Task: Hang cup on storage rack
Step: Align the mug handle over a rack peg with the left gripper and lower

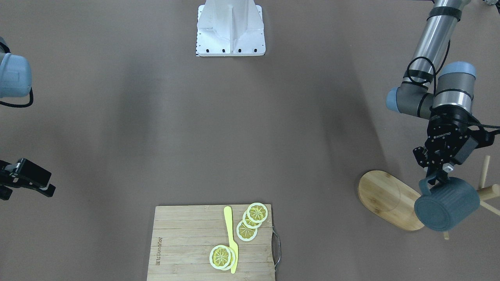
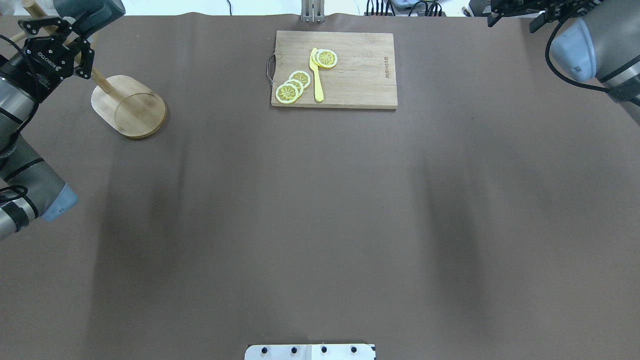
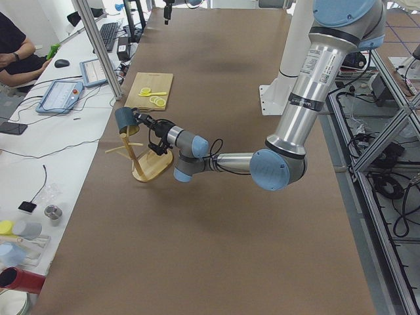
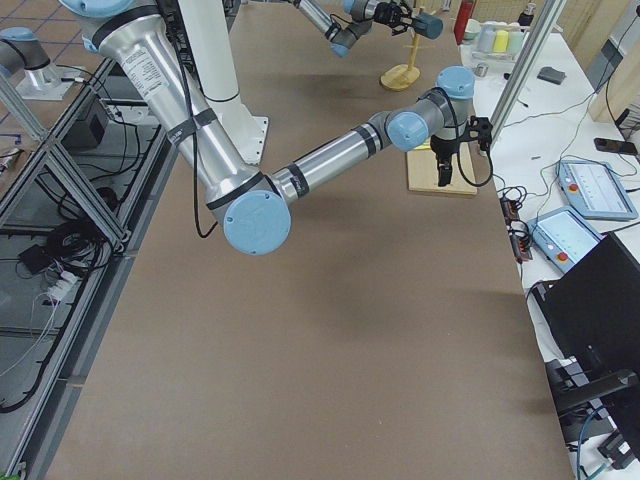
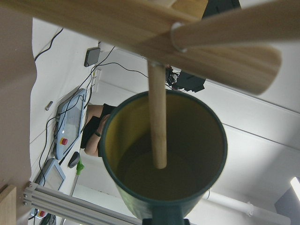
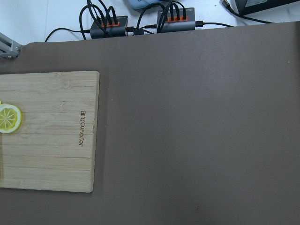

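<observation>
Reaching to the rack [image 1: 384, 197] at the table's far left, with the cup [image 1: 447, 208] held on its side in the air above the oval base. Clamped on the cup's handle with the left gripper [image 1: 438, 178], a thin peg [image 5: 158, 126] lined up across the open mouth. The right gripper [image 4: 445, 172], up at far right, is open.

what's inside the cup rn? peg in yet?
Left wrist view: a thin peg of the rack points into the cup's mouth, tip against the yellowish inside. Depth unclear. The peg covers part of the floor; nothing else shows.
</observation>
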Action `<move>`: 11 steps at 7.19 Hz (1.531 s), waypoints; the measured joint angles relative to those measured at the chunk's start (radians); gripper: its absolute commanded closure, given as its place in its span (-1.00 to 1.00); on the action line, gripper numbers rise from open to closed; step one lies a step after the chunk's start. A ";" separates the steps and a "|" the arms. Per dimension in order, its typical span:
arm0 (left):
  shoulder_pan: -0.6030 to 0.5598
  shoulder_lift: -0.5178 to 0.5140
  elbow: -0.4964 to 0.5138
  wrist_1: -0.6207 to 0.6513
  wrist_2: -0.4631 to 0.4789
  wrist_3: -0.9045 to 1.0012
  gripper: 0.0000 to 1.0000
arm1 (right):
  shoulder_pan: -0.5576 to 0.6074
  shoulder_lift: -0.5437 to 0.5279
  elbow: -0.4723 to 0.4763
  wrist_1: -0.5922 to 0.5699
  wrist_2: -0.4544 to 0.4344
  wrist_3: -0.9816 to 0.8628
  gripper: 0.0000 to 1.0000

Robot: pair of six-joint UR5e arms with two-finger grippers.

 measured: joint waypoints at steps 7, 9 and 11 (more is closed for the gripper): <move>-0.052 0.000 0.031 -0.119 -0.166 -0.119 1.00 | -0.003 -0.007 0.006 0.000 -0.012 0.000 -0.98; -0.097 -0.002 0.057 -0.119 -0.219 -0.137 1.00 | -0.004 -0.010 0.012 0.000 -0.012 0.001 -0.98; -0.103 -0.008 0.077 -0.117 -0.230 -0.141 1.00 | -0.005 -0.014 0.014 0.000 -0.012 0.001 -0.98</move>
